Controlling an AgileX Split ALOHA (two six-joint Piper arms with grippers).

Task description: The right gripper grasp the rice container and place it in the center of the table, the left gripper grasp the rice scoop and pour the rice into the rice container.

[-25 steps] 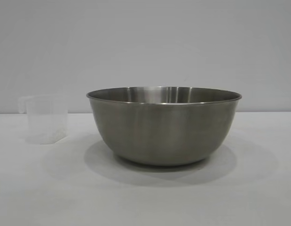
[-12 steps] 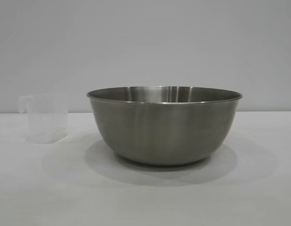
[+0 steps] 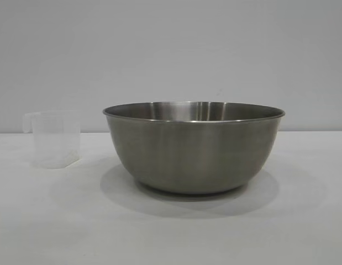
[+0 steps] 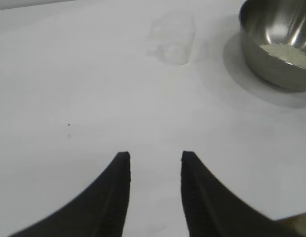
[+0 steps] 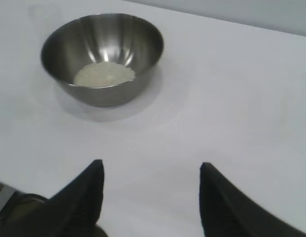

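Observation:
The rice container [image 3: 193,149], a large steel bowl, stands in the middle of the white table [image 3: 49,221]. Off-white rice [image 5: 104,74] lies on its bottom, seen also as rice [image 4: 287,53] in the left wrist view. The rice scoop [image 3: 53,138], a clear plastic cup with its handle at the rim, stands upright to the bowl's left and looks empty. My left gripper [image 4: 153,157] hovers open over bare table, well back from the scoop [image 4: 173,40] and the bowl [image 4: 276,42]. My right gripper [image 5: 151,170] is open and empty, back from the bowl [image 5: 103,57]. Neither gripper shows in the exterior view.
A plain grey wall [image 3: 171,49] closes the scene behind the table. Bare white tabletop lies in front of the bowl and to its right.
The scoop still stands upright on the table at the bowl's left, as before. The bowl has not moved.

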